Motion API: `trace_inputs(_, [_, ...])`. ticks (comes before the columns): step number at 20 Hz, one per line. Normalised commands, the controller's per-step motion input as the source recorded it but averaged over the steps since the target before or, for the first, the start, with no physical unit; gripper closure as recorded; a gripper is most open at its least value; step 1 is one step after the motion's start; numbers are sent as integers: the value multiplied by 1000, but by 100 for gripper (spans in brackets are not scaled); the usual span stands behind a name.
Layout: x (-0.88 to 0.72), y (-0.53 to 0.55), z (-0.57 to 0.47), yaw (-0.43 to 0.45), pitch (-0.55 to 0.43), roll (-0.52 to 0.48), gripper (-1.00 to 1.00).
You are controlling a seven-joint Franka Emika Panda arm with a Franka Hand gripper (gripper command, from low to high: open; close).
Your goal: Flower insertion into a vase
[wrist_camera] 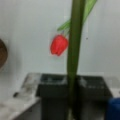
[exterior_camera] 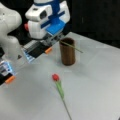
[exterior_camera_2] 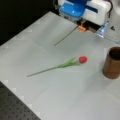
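Red tulip flat | stem toward left (gripper grips another stem)

A robotics lab: white table, perforated optical breadboard, black backdrop behind.

Pale grey table: brown vase standing upright; red tulip lying flat nearby, stem trailing away.

tall dark brown plain cylinder vase | red tulip bloom on a green leafy stem | pale grey-white surface | white-and-blue claw with dark pads | orange tabs at the table's edge
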Motion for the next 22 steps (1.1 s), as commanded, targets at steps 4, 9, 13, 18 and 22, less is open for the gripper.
trace_inputs(4, [-186,-110,-69,-101,62,35,100])
trace_inputs(9, [-271,139,-206,-63,22,26,100])
trace_inputs(13, [-591,380,-96,-10,-14,59,100])
trace_inputs(18, [-779,445,-65,-4,-101,46,100])
trace_inputs(22, [-753,335,-170,-39,-178,36,100])
